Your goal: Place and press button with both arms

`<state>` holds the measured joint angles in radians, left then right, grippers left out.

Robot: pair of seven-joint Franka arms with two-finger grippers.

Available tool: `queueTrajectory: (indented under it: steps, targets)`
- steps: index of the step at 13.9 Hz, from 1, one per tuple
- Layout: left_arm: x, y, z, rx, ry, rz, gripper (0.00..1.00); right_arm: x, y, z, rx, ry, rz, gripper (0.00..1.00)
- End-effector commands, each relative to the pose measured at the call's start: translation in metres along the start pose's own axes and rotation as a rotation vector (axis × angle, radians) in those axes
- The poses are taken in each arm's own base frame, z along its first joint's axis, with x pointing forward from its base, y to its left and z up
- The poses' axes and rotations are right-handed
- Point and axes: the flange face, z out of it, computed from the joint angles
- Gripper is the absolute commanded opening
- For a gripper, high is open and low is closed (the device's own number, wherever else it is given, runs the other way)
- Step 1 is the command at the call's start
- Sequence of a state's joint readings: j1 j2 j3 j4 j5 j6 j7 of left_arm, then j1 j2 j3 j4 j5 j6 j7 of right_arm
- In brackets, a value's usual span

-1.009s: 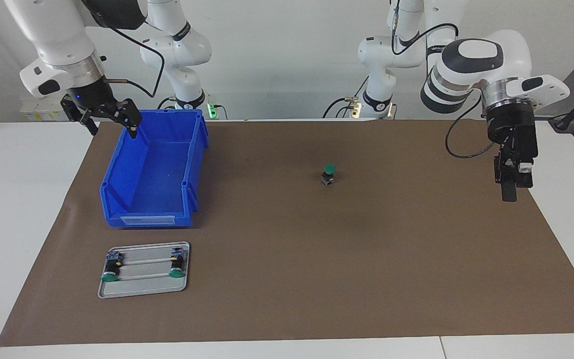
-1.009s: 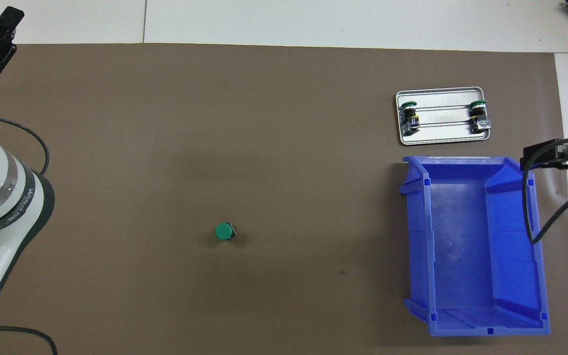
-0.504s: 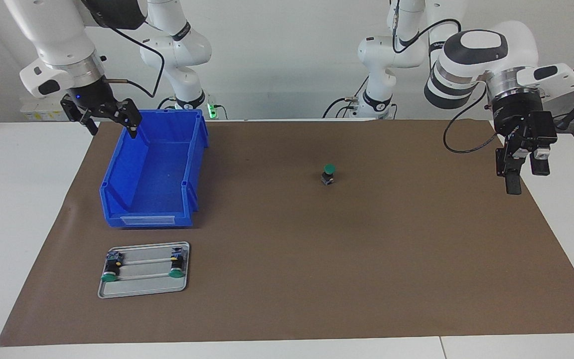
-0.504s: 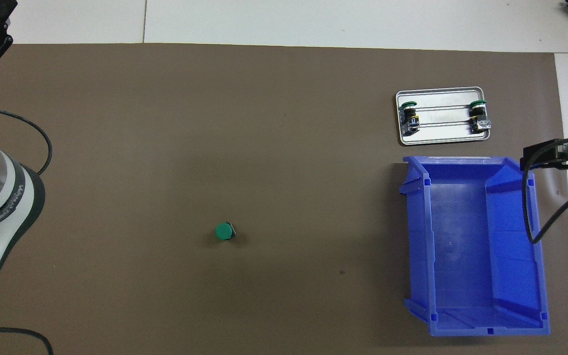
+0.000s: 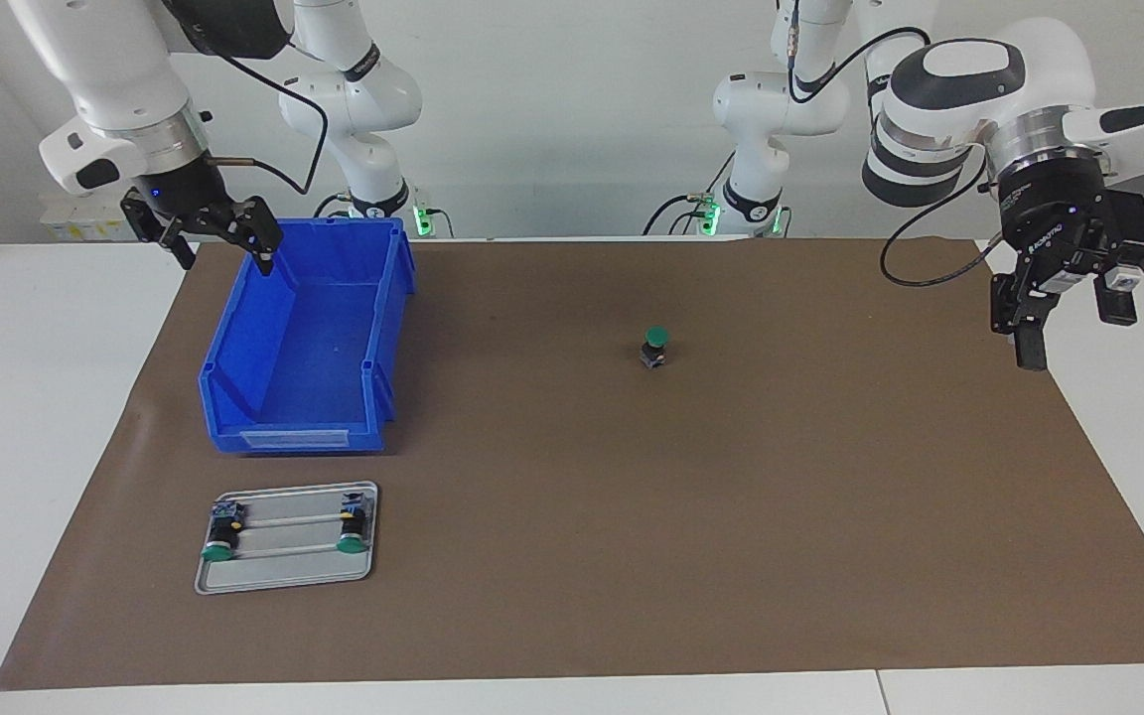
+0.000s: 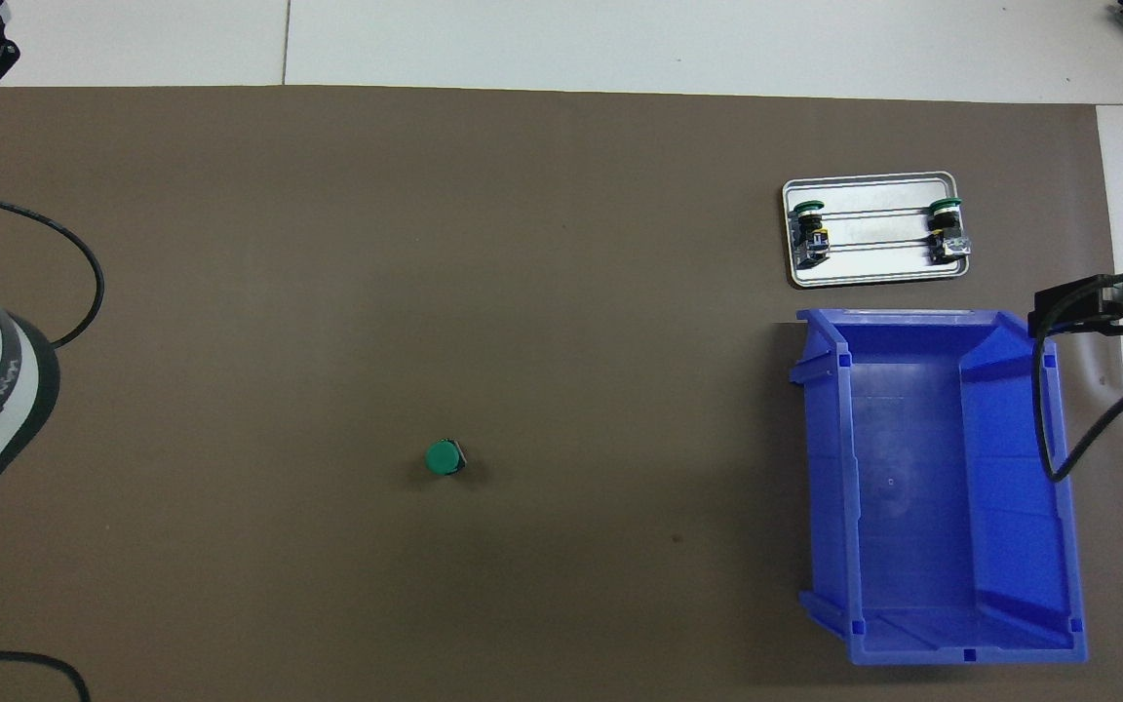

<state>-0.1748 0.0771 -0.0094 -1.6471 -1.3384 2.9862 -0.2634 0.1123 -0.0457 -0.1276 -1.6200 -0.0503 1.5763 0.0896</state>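
Brown mat (image 5: 731,516), button (image 5: 654,347) upright, facing view

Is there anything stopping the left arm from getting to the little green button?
Probably not. The button stands alone on bare brown mat, nothing beside it. The left gripper hangs open over the mat's edge at its own end.

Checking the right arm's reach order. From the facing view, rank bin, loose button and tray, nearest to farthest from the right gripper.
1. Blue bin: under the open right gripper, which is over its rim.
2. Metal tray: beside the bin, farther from the robots.
3. Loose button: mid-mat, toward the left arm's end.
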Motion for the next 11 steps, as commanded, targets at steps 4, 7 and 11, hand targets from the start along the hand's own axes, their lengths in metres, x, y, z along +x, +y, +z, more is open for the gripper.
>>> queueTrajectory:
  steps: [4,7,11]
  targets:
    - [-0.04,0.052,-0.009,0.069,-0.31,0.206,1.0,-0.005,-0.001,-0.003,0.009,-0.003,0.004,1.0]
    - [-0.059,0.063,-0.015,0.179,-0.423,0.4,1.0,-0.005,-0.001,-0.004,0.009,-0.001,0.004,1.0]
    - [-0.074,0.055,-0.033,0.426,-0.527,0.672,1.0,-0.005,-0.001,-0.003,0.009,-0.003,0.004,1.0]
